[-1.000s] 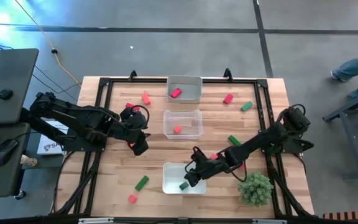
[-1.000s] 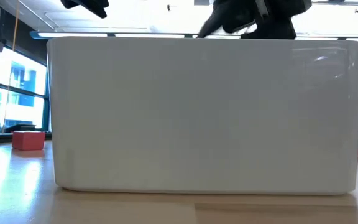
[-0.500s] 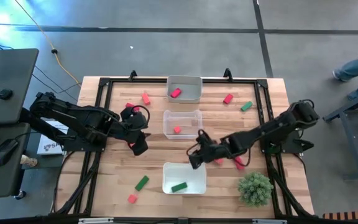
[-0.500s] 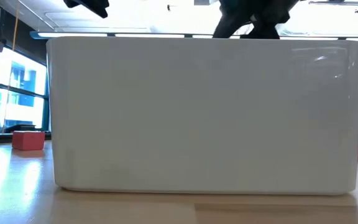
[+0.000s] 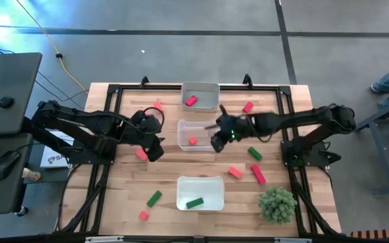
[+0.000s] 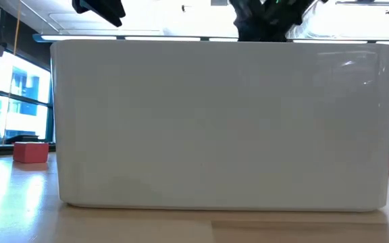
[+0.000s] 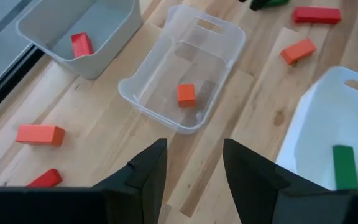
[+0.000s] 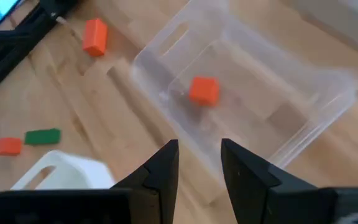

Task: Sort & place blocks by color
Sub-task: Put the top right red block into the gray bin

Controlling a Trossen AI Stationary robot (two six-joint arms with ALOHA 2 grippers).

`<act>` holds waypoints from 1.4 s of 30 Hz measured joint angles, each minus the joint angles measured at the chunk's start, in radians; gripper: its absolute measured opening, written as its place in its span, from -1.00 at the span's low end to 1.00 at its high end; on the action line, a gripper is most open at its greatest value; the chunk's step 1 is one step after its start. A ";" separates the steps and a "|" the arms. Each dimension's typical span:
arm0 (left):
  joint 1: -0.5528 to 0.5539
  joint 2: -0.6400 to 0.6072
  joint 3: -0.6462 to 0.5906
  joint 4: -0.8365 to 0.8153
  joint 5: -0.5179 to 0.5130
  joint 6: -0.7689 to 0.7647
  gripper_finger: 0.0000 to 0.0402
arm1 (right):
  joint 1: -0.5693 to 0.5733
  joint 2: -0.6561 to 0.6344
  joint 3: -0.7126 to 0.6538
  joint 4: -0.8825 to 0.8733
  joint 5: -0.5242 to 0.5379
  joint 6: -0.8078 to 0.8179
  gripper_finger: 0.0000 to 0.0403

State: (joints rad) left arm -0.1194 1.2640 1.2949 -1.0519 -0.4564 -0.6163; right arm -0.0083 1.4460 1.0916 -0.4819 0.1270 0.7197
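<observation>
Table [image 5: 127, 202]: wood, blocks scattered | floor [image 5: 181, 40]: grey concrete

obstacles: three trays [image 5: 198, 135] in a middle row, plant [image 5: 277, 204] at near right corner | free: bare wood either side, scattered blocks [image 5: 154, 198]

I see 3 trays in a row down table centre: far tray [image 5: 200, 96] w/ 1 block [image 5: 190, 101], mid tray [image 5: 198, 134] w/ 1 block [image 5: 192, 140], near tray [image 5: 200, 194] w/ 1 block [image 5: 194, 202]; plant [image 5: 277, 204] at near right corner.
</observation>
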 joint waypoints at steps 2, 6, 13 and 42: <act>0.021 0.000 0.000 0.000 0.000 0.000 -0.27 | -0.050 -0.002 0.000 -0.021 -0.034 -0.054 -0.45; 0.066 0.000 0.000 0.000 0.000 0.000 -0.27 | -0.138 -0.003 0.000 -0.058 -0.081 -0.166 -0.44; 0.147 0.000 0.000 0.000 0.000 0.024 -0.27 | -0.274 -0.003 0.000 -0.110 -0.093 -0.301 -0.21; 0.462 0.000 0.000 0.016 0.000 0.223 -0.27 | -0.799 -0.003 0.000 -0.235 -0.077 0.052 0.12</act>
State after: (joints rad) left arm 0.3422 1.2640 1.2949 -1.0359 -0.4561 -0.3930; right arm -0.8074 1.4433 1.0916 -0.7166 0.0497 0.7716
